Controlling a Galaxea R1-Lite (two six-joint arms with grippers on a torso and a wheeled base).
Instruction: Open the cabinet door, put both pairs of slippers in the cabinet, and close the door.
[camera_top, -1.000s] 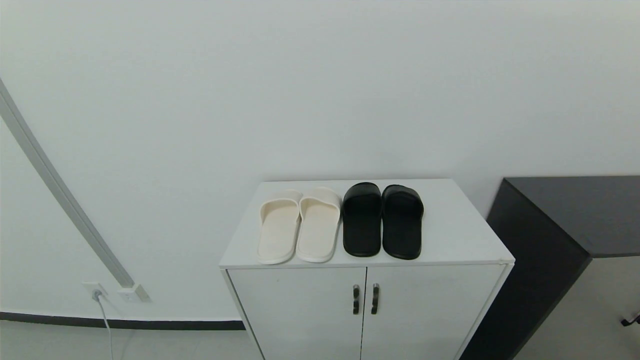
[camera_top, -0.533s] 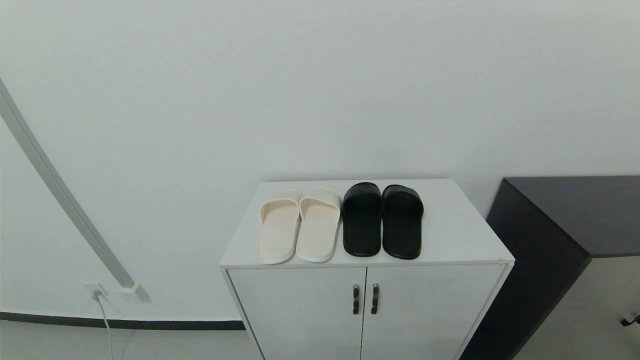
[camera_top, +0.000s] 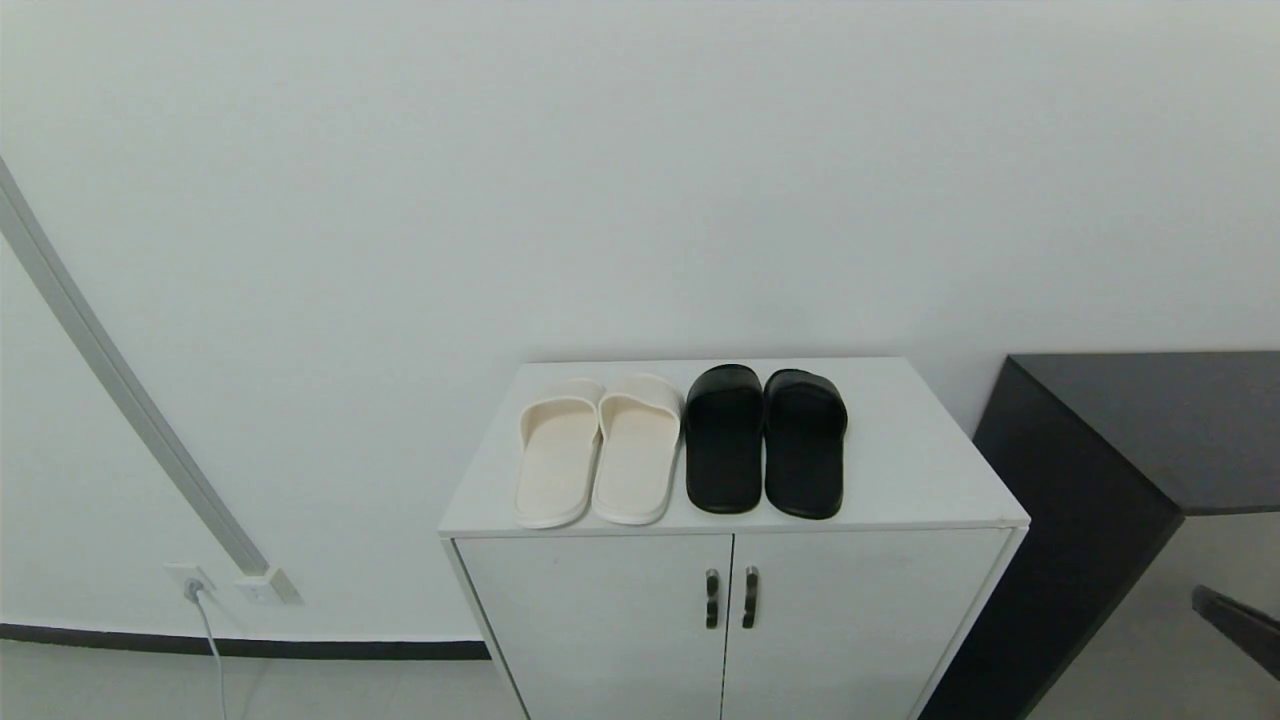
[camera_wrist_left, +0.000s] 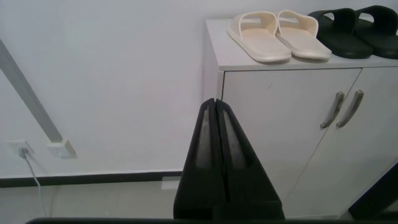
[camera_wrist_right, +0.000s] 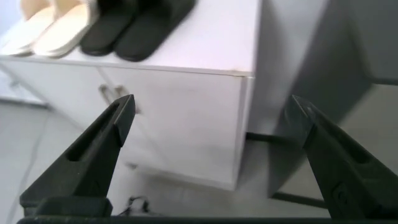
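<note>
Two pairs, cream foam slippers (camera_top: 597, 455) and black rubber slippers (camera_top: 765, 445), topped the shut white cabinet (camera_top: 905, 480); my left jaws pressed together, right jaws spread, probably for its door.

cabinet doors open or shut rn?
Shut. Both cabinet doors sit flush with the front, their handles side by side at the centre seam. The white slippers and black slippers lie on the cabinet top.

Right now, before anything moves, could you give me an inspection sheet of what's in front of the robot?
Surface: white cabinet top, holding both pairs.
Job's things: cream slippers beside black slippers, toes toward the wall; cabinet doors shut.
Clutter: nothing seen.
Grippers: left gripper shut, empty; right gripper open, empty; both clear of the doors.
Cables: white cord hanging from a wall socket.
Surroundings: white wall, grey conduit, dark unit at right.
</note>
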